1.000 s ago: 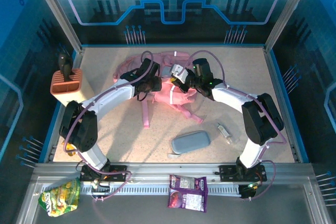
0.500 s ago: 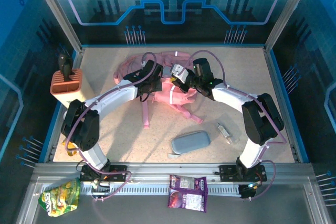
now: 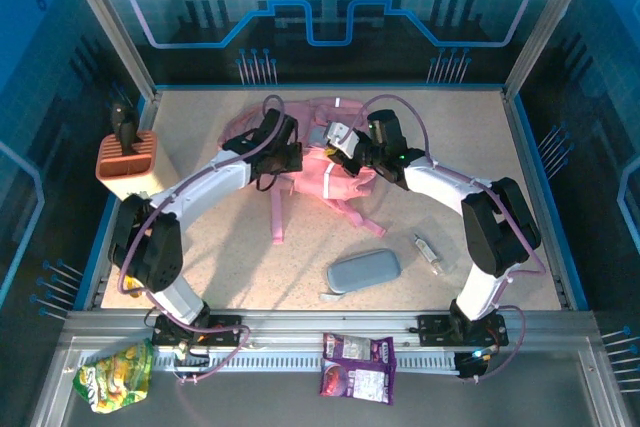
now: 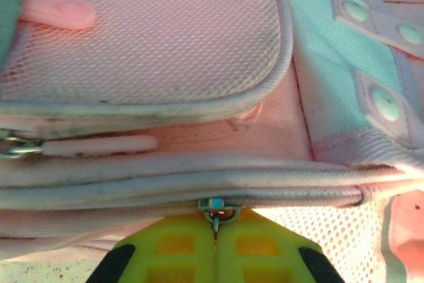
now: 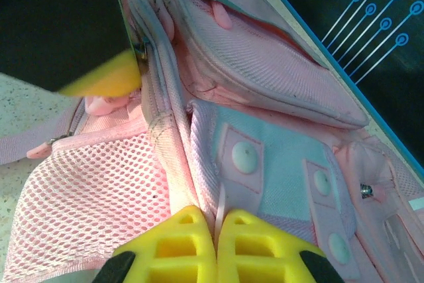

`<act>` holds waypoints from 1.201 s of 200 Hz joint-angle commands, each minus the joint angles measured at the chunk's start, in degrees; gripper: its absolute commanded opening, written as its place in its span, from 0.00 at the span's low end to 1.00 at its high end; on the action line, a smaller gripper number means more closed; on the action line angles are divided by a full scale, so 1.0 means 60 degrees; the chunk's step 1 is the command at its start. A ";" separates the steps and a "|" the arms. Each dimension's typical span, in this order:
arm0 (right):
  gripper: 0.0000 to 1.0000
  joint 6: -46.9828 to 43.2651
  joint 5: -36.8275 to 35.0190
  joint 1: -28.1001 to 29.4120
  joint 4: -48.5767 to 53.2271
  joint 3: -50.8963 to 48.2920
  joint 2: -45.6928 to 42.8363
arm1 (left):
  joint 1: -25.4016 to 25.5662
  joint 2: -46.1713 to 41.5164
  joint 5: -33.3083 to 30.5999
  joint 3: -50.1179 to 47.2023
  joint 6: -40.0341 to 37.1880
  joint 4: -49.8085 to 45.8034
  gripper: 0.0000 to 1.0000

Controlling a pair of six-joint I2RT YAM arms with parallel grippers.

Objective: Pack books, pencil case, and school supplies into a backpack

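Backpack [image 3: 338,183] is lying on the worktop [image 3: 220,247] well beyond the pencil case [image 3: 363,270], the left end effector [image 4: 215,231] clenching its zipper pull [image 4: 215,207] while the right end effector [image 5: 215,230] is pinching its fabric, probably bracing it for unzipping.

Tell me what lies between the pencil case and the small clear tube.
Nothing. In the top view, the stretch between the pencil case and the tube is bare speckled tabletop.
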State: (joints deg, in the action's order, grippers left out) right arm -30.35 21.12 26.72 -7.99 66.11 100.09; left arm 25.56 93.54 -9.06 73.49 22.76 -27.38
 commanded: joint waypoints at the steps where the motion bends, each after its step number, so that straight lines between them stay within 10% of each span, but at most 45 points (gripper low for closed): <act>1: 0.00 -0.0449 0.0459 -0.0028 -0.0085 0.0183 -0.0567 | -0.0877 -0.0631 0.0146 -0.0225 -0.0716 -0.0595 0.00; 62: 0.00 -0.0679 0.0291 -0.0019 0.0077 0.0177 -0.0570 | -0.1681 -0.0453 0.0555 0.0251 -0.1960 -0.1671 0.00; 117: 0.00 -0.0771 0.0381 0.0106 0.0513 0.0526 -0.0380 | -0.1545 -0.0289 0.3224 0.1038 0.0638 -0.1568 0.00; 205: 0.00 -0.0996 0.0292 -0.0029 0.0603 0.0419 -0.0452 | -0.1534 -0.0499 -0.1413 0.0190 -0.1785 -0.2549 0.00; 240: 0.00 -0.0738 0.0200 -0.0081 0.0819 0.0591 -0.0457 | -0.1895 -0.0651 -0.0590 -0.0350 -0.1945 -0.1845 0.00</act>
State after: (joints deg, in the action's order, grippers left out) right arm -34.98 21.47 27.53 -2.50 67.59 100.05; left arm 16.25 91.92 -9.69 73.23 13.89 -40.51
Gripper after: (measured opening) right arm 0.062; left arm 0.051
